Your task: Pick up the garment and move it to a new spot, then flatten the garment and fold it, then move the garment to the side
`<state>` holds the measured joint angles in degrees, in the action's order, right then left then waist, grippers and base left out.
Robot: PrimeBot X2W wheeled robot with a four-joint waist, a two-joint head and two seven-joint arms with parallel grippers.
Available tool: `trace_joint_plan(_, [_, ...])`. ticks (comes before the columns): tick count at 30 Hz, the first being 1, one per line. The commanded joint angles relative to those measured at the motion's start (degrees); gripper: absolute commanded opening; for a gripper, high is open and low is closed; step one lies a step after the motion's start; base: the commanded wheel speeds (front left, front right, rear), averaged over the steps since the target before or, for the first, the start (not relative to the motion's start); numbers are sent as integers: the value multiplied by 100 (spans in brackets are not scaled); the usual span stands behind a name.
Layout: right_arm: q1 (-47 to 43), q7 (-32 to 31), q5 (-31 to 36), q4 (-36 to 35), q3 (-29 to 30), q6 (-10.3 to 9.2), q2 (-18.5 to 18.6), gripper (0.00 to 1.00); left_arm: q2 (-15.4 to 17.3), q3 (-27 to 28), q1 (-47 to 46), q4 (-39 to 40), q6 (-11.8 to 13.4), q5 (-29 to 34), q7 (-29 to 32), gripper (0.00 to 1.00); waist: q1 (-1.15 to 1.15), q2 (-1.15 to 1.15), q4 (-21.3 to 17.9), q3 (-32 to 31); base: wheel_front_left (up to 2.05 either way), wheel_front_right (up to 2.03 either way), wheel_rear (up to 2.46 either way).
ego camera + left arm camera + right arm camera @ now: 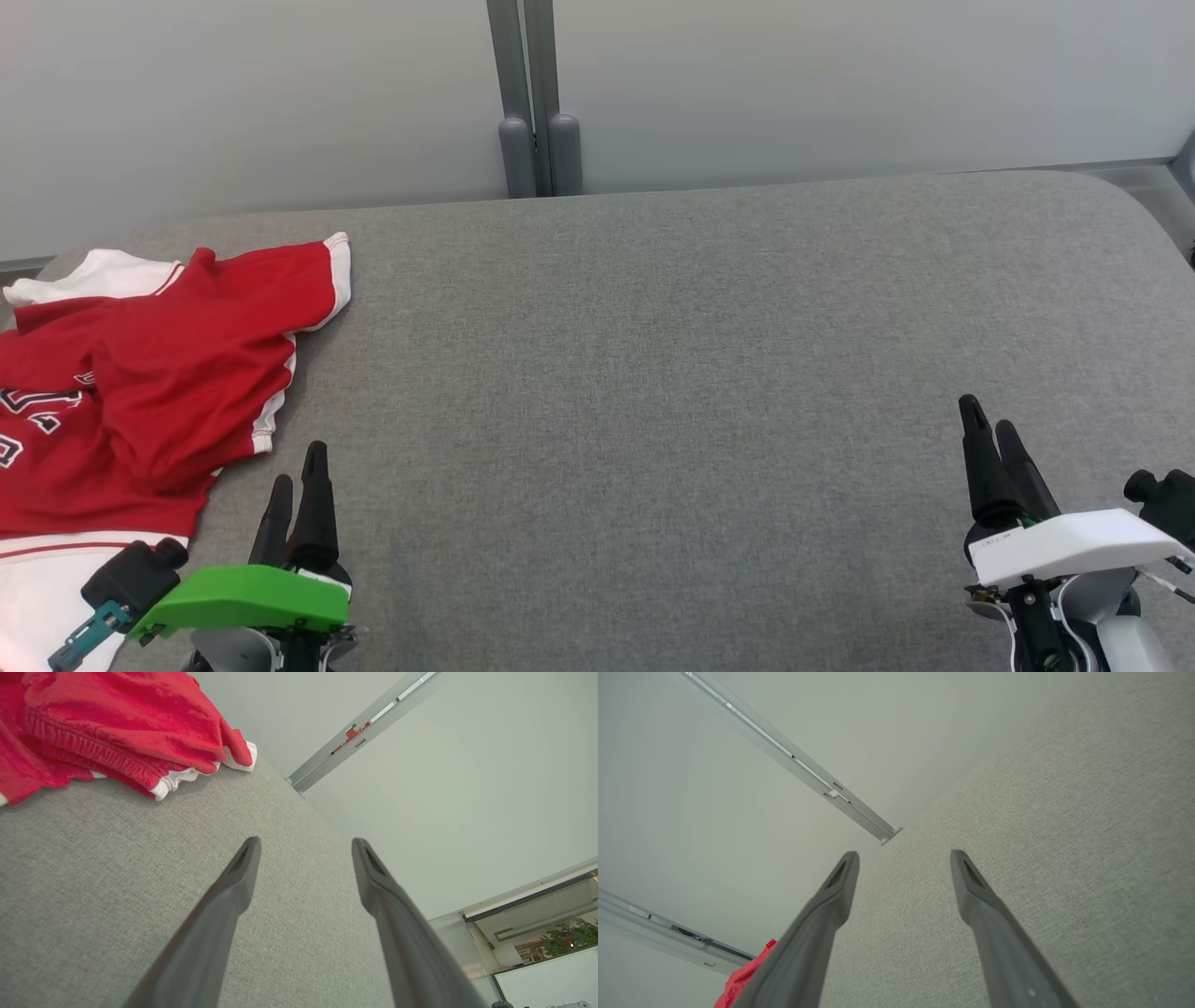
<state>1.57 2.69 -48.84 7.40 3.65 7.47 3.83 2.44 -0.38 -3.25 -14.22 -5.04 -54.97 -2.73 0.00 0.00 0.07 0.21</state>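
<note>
**Lying crumpled on the worktop's left side, a red jersey; both grippers loose**

The red-and-white jersey lies bunched on the left part of the grey fabric-covered worktop. One white-trimmed sleeve reaches toward the far edge, and the white hem runs off the head view's lower left. The left gripper hovers just beside the jersey's near right edge, apart from the cloth. Its jaws are spread wide with nothing between them. The right gripper sits well apart, near the worktop's right side, with its jaws likewise released and holding nothing. A broad stretch of grey worktop runs between the two grippers. The far edge meets pale wall panels, with a grey double post at its middle. The far-right corner is rounded.
</note>
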Motion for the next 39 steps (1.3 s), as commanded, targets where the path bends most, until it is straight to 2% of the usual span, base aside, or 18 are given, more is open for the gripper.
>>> trace_joint_plan(1, [36,71,236,-111,-17,1,42,100,54,-25,-47,76,-9,241,-62,100,0,0,-3,0,0,0,0])
trace_joint_plan(18, [-64,381,1649,-267,-71,2,48,100,56,-130,69,137,4,1609,-374,100,0,0,-10,-1,0,0,0])
trace_joint_plan(39, [-227,700,3061,-298,14,2,71,100,120,-281,206,204,-72,3026,-692,100,0,0,-33,4,0,0,0])
